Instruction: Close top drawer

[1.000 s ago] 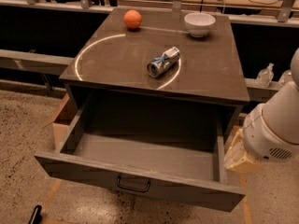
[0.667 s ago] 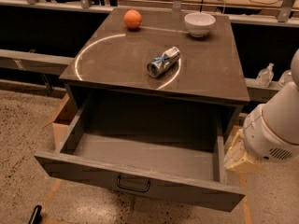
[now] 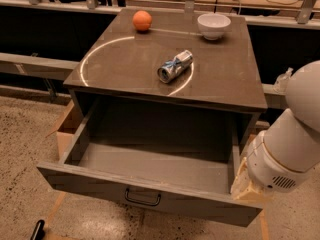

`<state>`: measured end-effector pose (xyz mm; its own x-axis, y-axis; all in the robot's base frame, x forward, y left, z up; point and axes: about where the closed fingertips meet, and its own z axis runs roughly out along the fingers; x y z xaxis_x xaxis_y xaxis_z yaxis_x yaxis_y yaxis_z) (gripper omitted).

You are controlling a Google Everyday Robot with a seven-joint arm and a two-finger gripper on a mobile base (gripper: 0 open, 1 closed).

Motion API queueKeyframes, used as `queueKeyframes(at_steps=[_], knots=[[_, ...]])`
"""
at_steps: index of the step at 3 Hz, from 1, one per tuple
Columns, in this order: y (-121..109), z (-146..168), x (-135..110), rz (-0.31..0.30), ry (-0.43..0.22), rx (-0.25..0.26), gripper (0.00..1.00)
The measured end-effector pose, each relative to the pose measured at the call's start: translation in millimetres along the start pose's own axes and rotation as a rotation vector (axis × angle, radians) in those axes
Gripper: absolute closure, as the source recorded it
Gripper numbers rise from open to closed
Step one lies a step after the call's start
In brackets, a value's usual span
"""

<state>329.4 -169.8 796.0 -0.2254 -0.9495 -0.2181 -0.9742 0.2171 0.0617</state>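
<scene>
The top drawer of the dark-grey cabinet stands pulled far out toward me, and its deep tray shows nothing inside. Its flat front panel carries a small black loop handle at the centre. My white arm hangs at the right, beside the drawer's right front corner. Of my gripper the cream fingers show at the lower right, right against that corner.
On the cabinet top lie an orange at the back left, a white bowl at the back right and a can on its side in the middle. A cardboard box stands left of the drawer. Benches run behind.
</scene>
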Motion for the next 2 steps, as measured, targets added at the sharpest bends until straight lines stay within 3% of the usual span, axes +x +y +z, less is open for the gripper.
queueKeyframes(at_steps=[2], knots=[[17.0,41.4,-2.0,0.033,-0.027,-0.034,1.0]])
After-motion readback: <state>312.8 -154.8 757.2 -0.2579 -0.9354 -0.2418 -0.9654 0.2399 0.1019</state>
